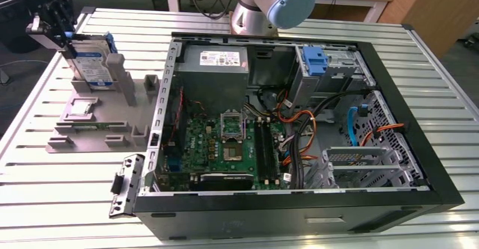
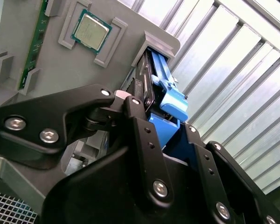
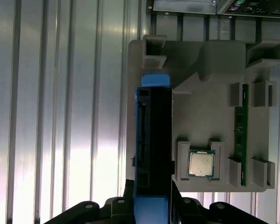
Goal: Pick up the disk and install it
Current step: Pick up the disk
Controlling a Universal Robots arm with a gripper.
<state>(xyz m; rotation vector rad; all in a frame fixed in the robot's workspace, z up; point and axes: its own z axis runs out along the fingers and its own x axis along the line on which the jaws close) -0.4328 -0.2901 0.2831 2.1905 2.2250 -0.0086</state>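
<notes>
One tool (image 2: pixel 162 116) straddled the upright disk (image 3: pixel 154 140) in its grey holder (image 3: pixel 200 116). It was clamped. A skewed lift risked jamming.

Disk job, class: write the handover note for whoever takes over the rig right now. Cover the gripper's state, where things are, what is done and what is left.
Gripper: positioned over the upper edge of the disk. It is clamped.
Disk: standing on edge in its slot of the grey holder, to the exterior view's left of the open computer case.
Done: the approach; the gripper is at the disk.
Left: the disk is not yet lifted out of the holder and not yet installed in the case.
</notes>
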